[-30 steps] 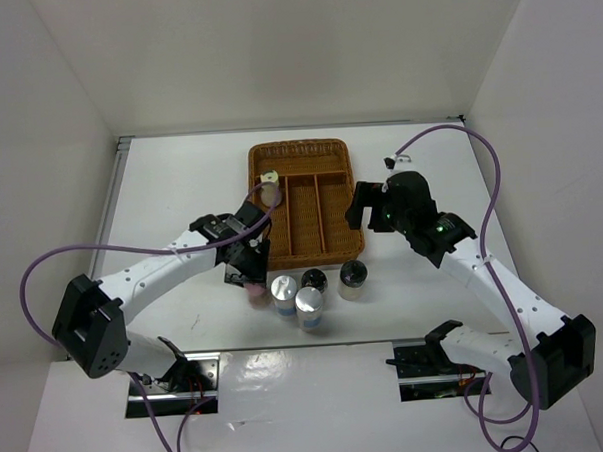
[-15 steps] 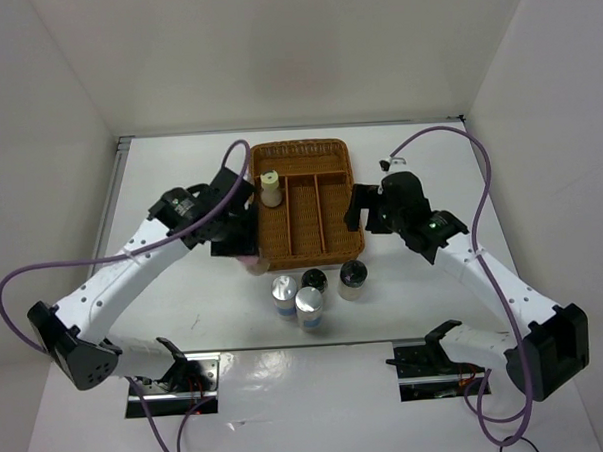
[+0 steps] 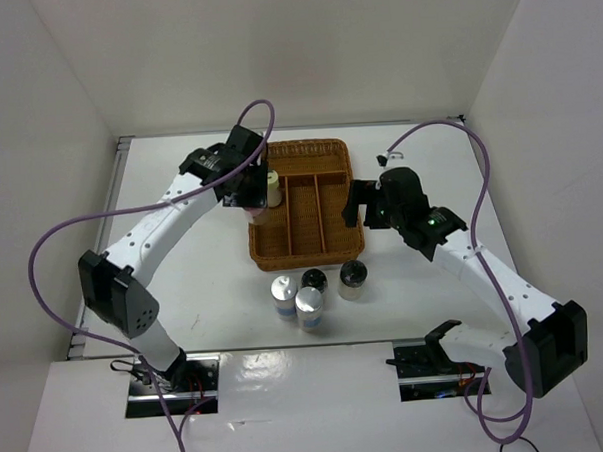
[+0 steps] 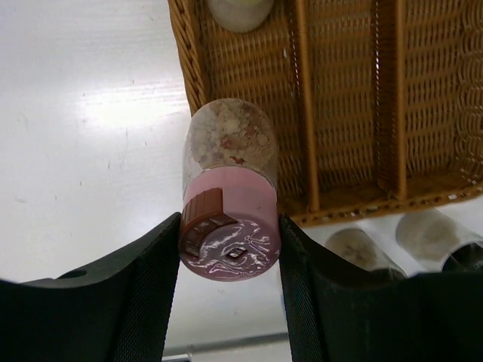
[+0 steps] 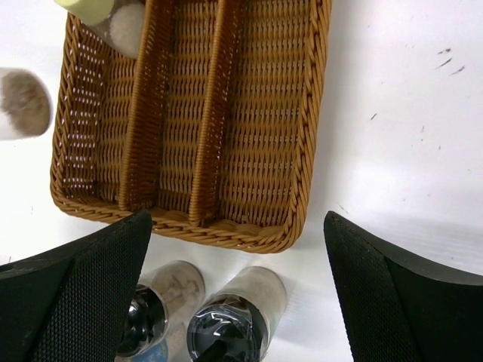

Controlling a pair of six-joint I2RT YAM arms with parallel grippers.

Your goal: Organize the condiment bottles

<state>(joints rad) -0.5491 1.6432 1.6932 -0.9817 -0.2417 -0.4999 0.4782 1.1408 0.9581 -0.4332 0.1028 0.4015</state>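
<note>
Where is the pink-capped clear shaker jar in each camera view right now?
Top external: pink-capped clear shaker jar hangs from the left tool, at the brown wicker divided tray's left rim.
Left wrist: centre frame, cap toward the camera.
Right wrist: probably the jar cut off at the left edge.
Shared landmark: the tray's left rim.

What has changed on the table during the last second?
The left fingers, shut on the pink-capped jar, carried it from beside the near-left corner of the tray to above its left rim. The yellow-capped jar and the four jars in front stayed put.
</note>
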